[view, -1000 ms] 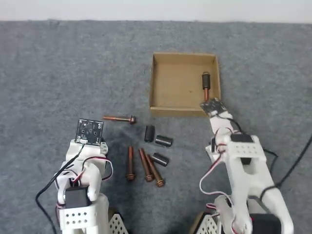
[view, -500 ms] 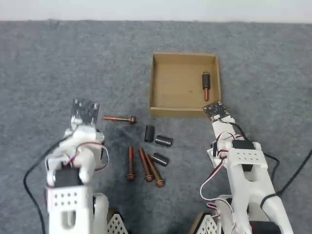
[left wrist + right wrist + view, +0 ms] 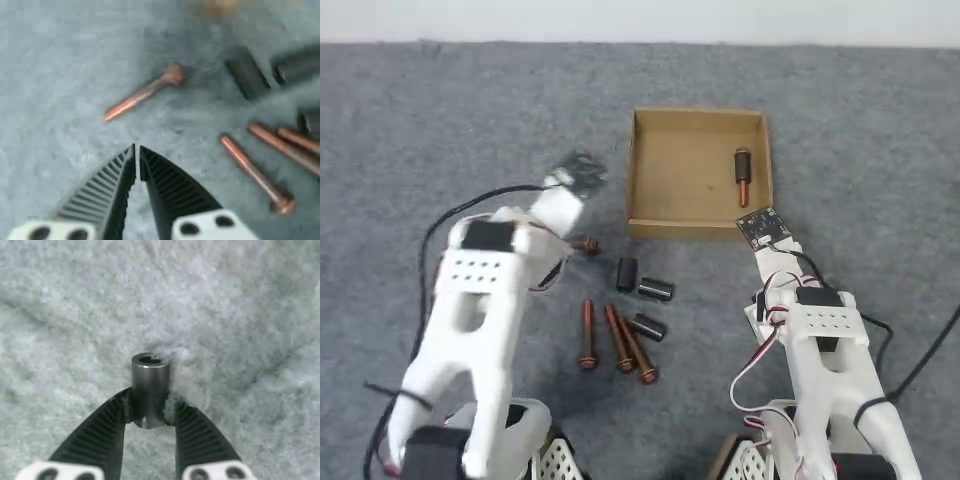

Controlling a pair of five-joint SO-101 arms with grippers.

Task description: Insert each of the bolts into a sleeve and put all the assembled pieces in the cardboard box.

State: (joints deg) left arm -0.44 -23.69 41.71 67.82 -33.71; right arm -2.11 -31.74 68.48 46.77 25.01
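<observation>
A lone copper bolt [image 3: 145,92] lies on the grey carpet just beyond my left gripper [image 3: 137,148], which hangs shut above the carpet with nothing in it. The left arm [image 3: 485,265] leans over that bolt [image 3: 586,244]. My right gripper [image 3: 151,402] is shut on a dark sleeve [image 3: 150,389], held upright with its bore showing. The right arm [image 3: 820,320] stands by the front right corner of the cardboard box [image 3: 645,170]. One assembled bolt and sleeve [image 3: 742,175] lies in the box. Three sleeves [image 3: 656,289] and three bolts [image 3: 618,338] lie between the arms.
Grey carpet [image 3: 440,120] covers the whole table. The loose sleeves [image 3: 247,77] and bolts [image 3: 255,172] lie close together to one side of the left gripper. A pale wall edge runs along the back.
The left arm has risen and swung right and forward over the lone bolt. The right arm drew back slightly at first, then stayed still with its sleeve.
</observation>
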